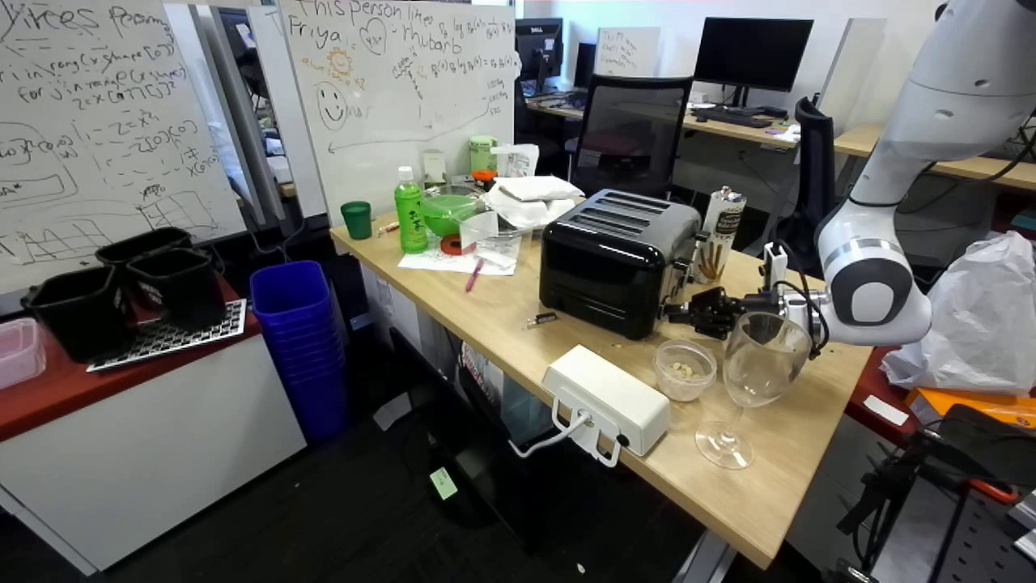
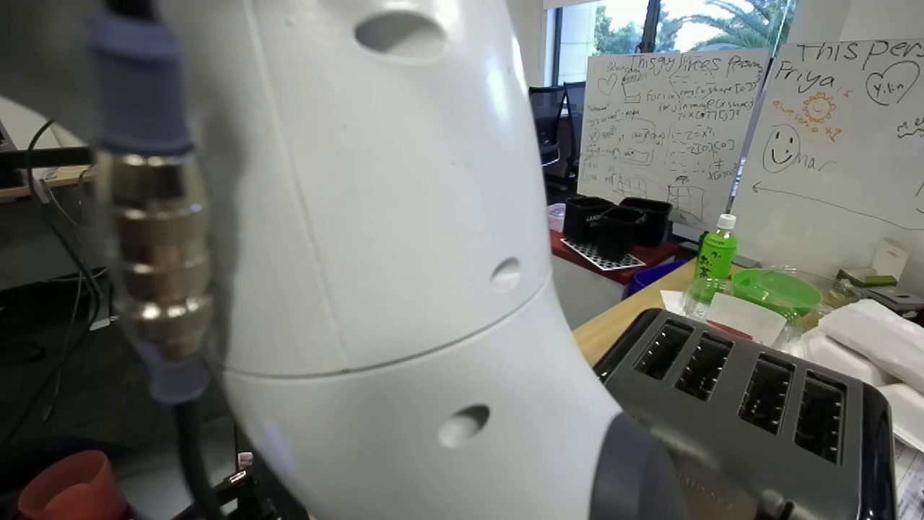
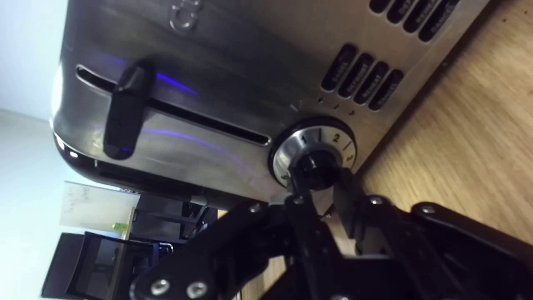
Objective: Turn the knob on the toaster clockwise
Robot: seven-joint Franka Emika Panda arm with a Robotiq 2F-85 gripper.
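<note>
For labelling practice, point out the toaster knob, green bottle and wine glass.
Toaster knob (image 3: 319, 166): wrist view, black grip.
Green bottle (image 1: 412, 214): in an exterior view, body.
Wine glass (image 1: 761, 368): in an exterior view, bowl.

I record my gripper (image 3: 321, 179) as black, the toaster (image 1: 599, 279) black and silver, its knob (image 3: 319, 163) black. Table (image 3: 466, 146) wood-grained; bottle (image 1: 411, 217) green, white-capped.

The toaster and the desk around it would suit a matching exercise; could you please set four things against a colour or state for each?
Things
1. toaster knob
2. toaster
3. bottle
4. round tub

States
A. green
B. seen between the fingers of the gripper
C. holding small pale pieces
D. black, slotted on top

Pairs: 1-B, 2-D, 3-A, 4-C
</note>
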